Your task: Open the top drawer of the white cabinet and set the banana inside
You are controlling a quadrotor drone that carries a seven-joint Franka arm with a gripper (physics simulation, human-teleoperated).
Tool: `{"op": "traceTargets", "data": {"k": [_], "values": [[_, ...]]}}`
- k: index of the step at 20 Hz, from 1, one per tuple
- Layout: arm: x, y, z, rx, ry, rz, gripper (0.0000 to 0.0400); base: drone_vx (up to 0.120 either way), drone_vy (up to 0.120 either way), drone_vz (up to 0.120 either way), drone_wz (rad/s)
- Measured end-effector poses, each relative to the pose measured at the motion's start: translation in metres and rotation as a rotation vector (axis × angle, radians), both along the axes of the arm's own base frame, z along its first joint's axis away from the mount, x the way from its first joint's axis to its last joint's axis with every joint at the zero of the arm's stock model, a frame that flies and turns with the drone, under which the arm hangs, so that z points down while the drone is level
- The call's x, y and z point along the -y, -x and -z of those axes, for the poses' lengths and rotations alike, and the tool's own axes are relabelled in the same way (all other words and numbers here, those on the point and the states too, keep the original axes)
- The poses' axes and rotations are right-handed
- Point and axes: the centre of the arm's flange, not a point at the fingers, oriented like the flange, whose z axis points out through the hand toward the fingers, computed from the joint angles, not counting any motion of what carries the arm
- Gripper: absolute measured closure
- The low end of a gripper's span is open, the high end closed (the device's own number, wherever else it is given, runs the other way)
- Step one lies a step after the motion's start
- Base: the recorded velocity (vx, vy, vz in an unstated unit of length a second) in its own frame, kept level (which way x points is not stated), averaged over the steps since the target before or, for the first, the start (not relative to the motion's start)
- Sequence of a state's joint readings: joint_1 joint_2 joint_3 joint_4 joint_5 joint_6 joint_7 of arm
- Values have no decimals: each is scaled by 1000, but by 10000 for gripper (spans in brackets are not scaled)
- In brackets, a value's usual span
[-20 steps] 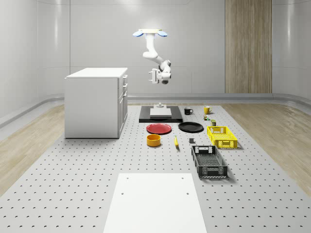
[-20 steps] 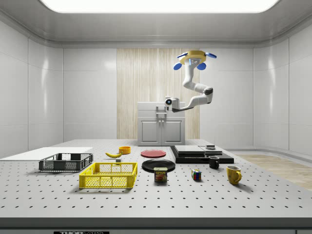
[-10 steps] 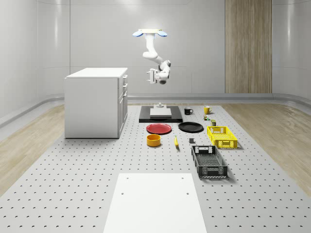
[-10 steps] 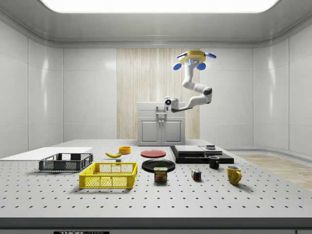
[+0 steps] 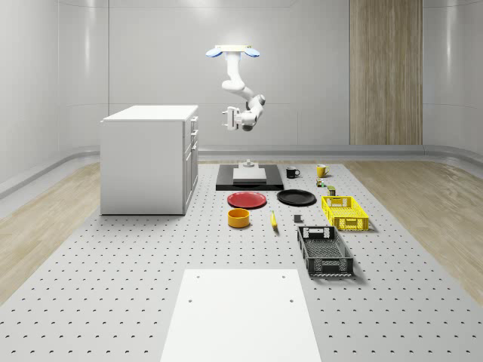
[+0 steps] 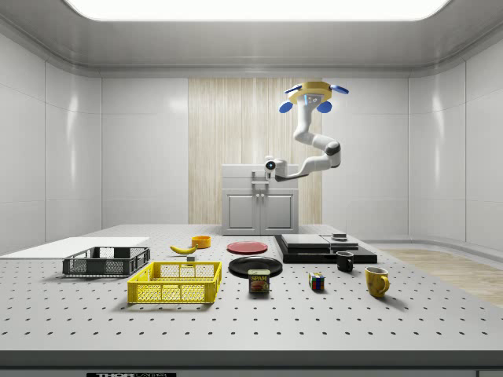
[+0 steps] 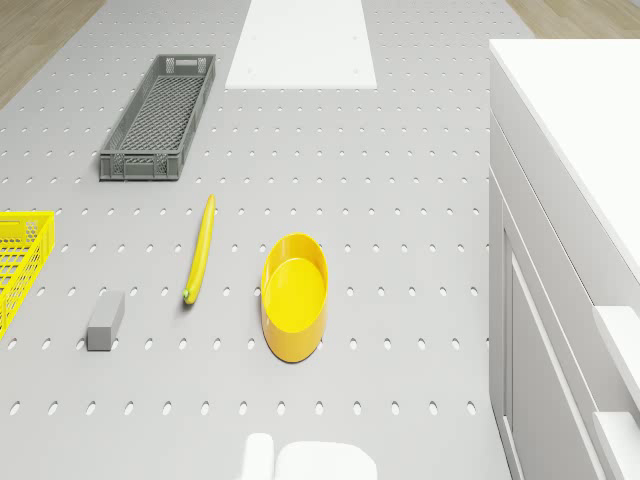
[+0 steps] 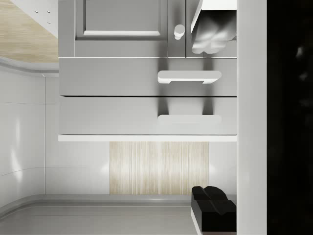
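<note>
Open air lay between the gripper and the white cabinet: in the whole-scene view the fingers pointed at the cabinet's front near its top edge, with a clear gap still separating them from it. The wrist view looked straight at the drawer fronts, and the top drawer sat flush and closed, its handle untouched. One pale fingertip and one dark fingertip stood far apart at opposite edges of that picture, so the pincer was spread wide, holding nothing.

The drone hovered high above the far end of the table, over the black slab, with the arm bent down and toward the cabinet.

The banana lay flat on the table, well apart from the cabinet, just beside the yellow bowl and near a small grey block. The red plate and black plate lay between the banana and the slab. The grey crate and yellow crate sat further toward the whole-scene view's right. Bare perforated table stretched between the cabinet's front and the bowl.
</note>
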State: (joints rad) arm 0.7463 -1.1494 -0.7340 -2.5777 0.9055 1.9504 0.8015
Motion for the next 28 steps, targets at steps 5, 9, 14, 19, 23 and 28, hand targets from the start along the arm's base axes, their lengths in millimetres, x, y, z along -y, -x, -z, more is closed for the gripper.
{"op": "traceTargets", "data": {"k": [5,9,14,19,23,28], "values": [[-26,0,0,0,0,0,0,0,0,0,0],[-48,0,0,0,0,0,0,0,0,0,0],[-75,0,0,0,0,0,0,0,0,0,0],[-96,0,-4,0,-1,0,0,0,0,0,0],[-105,0,-13,0,-1,0,0,0,0,0,0],[-110,-10,-19,0,-1,0,0,0,0,0,0]]}}
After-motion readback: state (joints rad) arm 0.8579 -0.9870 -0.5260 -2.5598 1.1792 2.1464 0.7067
